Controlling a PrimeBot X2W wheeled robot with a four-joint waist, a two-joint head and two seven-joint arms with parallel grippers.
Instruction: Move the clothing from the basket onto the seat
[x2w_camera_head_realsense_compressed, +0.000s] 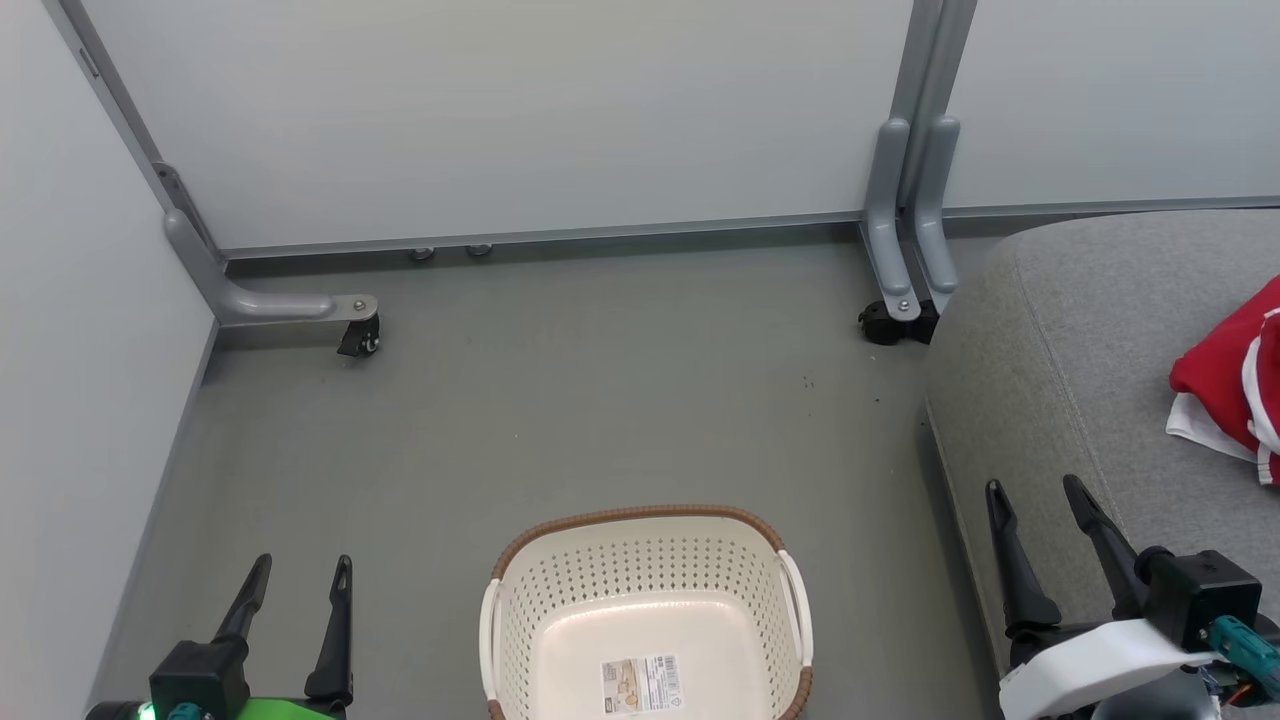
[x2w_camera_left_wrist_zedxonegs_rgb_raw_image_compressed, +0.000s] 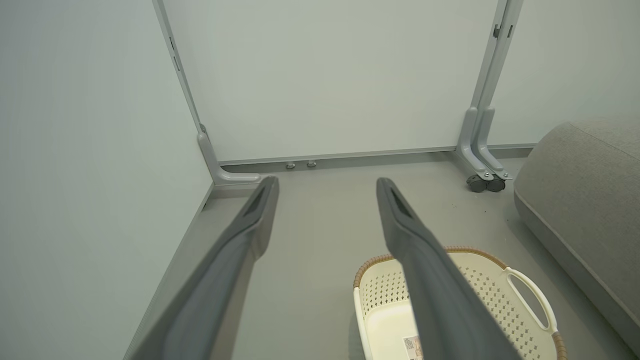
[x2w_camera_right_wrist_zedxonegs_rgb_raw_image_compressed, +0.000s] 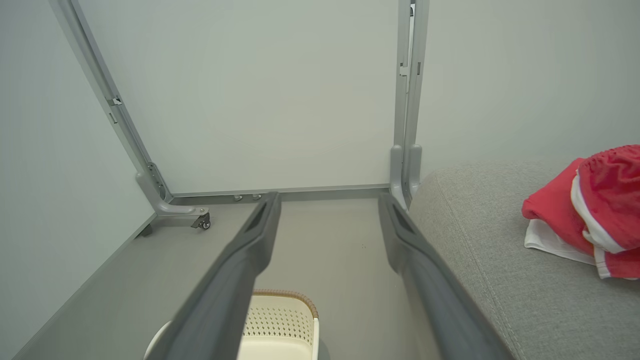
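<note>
We see bright, even, diffuse light, with only faint shadows on the matte grey floor (x2w_camera_head_realsense_compressed: 600, 420). In our wrist views the grey metal partition posts (x2w_camera_right_wrist_zedxonegs_rgb_raw_image_compressed: 407, 100) lean and bow, and the long dark fingers (x2w_camera_left_wrist_zedxonegs_rgb_raw_image_compressed: 235, 270) blur near the lens.

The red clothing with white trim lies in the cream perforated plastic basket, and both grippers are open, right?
No. The head view shows the red clothing with white trim on the grey fabric seat; the cream perforated plastic basket holds no clothing. Both the left gripper and the right gripper are open.

Head camera looks down; both wrist cameras face forward, sharing the basket (x2w_camera_head_realsense_compressed: 640, 570).
</note>
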